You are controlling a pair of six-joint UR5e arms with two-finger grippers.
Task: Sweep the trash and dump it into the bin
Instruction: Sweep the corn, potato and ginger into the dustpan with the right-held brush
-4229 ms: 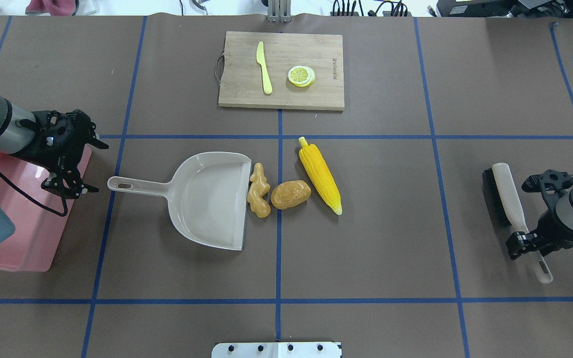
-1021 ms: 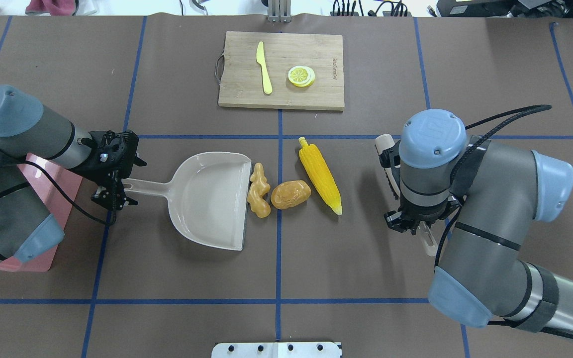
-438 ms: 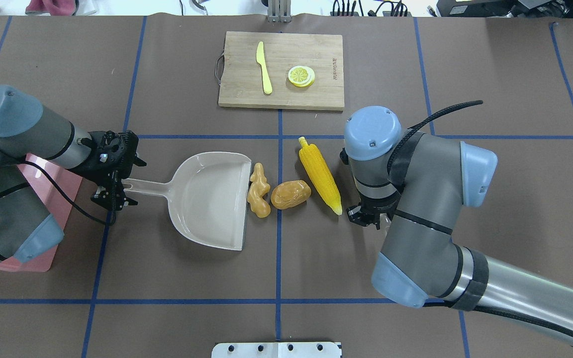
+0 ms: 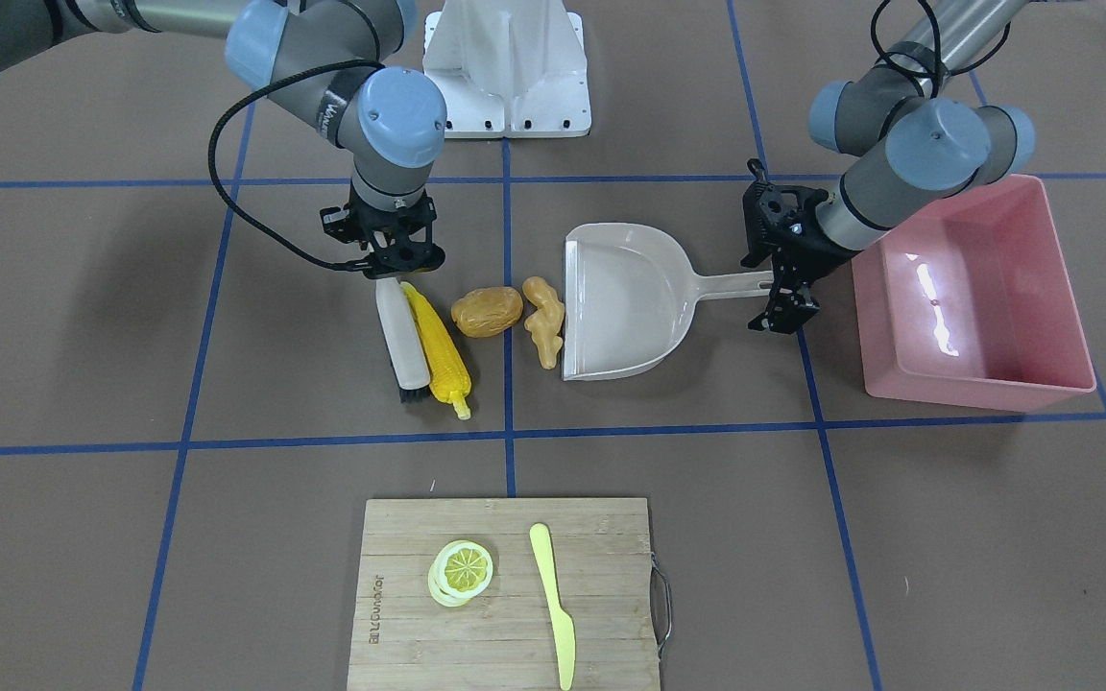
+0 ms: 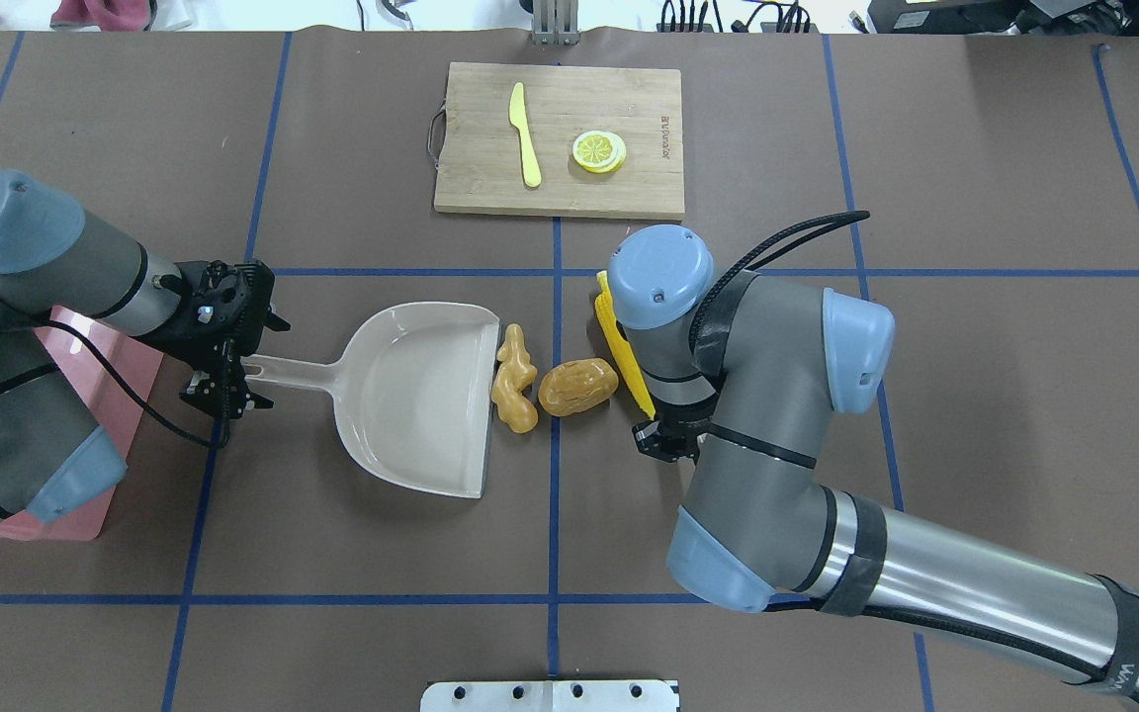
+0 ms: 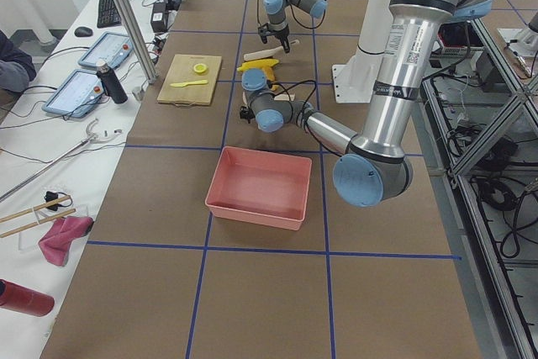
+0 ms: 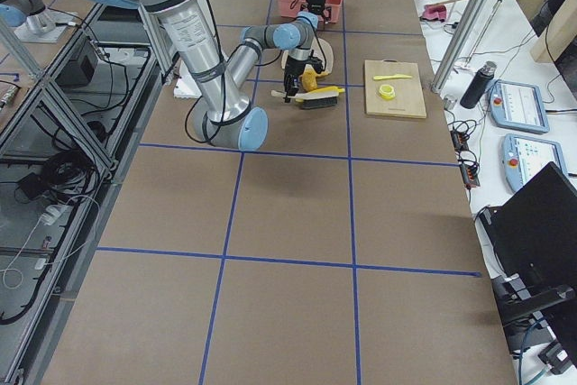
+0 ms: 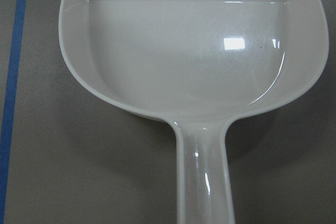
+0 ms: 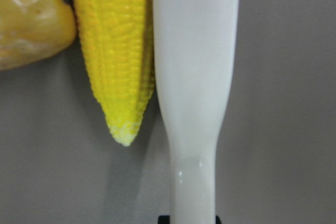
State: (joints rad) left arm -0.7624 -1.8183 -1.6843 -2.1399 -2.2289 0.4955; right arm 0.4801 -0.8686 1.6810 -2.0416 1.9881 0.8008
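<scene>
Brush and corn: white hand brush [image 4: 399, 331] lies flat against the corn cob [image 4: 441, 350], long axes parallel, bristles on the table; the corn sits on the dustpan side of the brush.
Push direction: from the brush the trash lies in a row toward the beige dustpan [image 4: 622, 299]: corn, then potato [image 4: 487, 311], then ginger root [image 4: 543, 319], whose side is at the pan's open lip.
Right gripper [image 4: 388, 259]: closed on the brush handle, directly over the near end of the corn; this arm is the nearer one to the trash.
Left gripper [image 4: 783, 288]: at the far end of the dustpan handle; its fingers straddle the handle, but whether they grip it I cannot tell.
Bin [image 4: 975, 297]: pink tub just beyond the left gripper, open side up, nothing visible inside.
Surface: brown paper cover with blue tape lines, flat; hard plastic foods should slide, though the round potato may roll aside.
Room: cutting board [image 4: 505, 590] with lemon slice [image 4: 462, 568] and plastic knife [image 4: 553, 600] stands well apart, out of the sweep line.
Pan mouth: looks wider than the row of trash, in my judgement enough to take all three.
</scene>
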